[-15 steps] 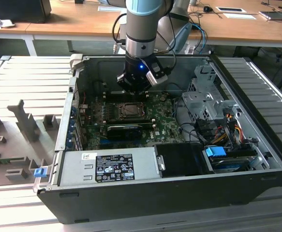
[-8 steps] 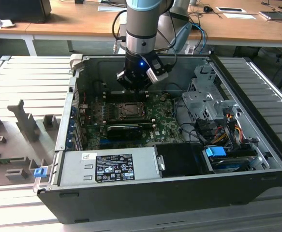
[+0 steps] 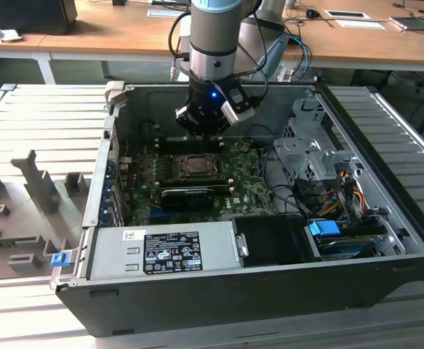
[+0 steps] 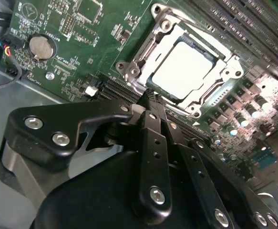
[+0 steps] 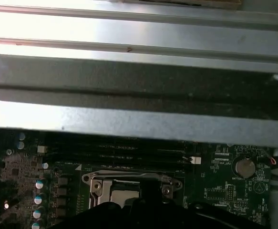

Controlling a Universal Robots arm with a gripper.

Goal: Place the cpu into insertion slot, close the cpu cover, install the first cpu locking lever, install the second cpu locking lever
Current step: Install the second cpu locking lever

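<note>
Jaws pinched narrow, holding nothing, tip at the socket's edge.

Gripper [image 4: 150,102] hangs over the motherboard [image 4: 81,43] with its closed tip at about 7 o'clock of the cpu [image 4: 186,69] in the second wrist view, seemingly placed to work the socket's edge hardware. The cpu already lies in its slot, and the cpu cover [image 4: 141,57] lies down around it, its opening framing the pale top. The open computer case [image 3: 386,211] sits on the table [image 3: 44,123].
</note>
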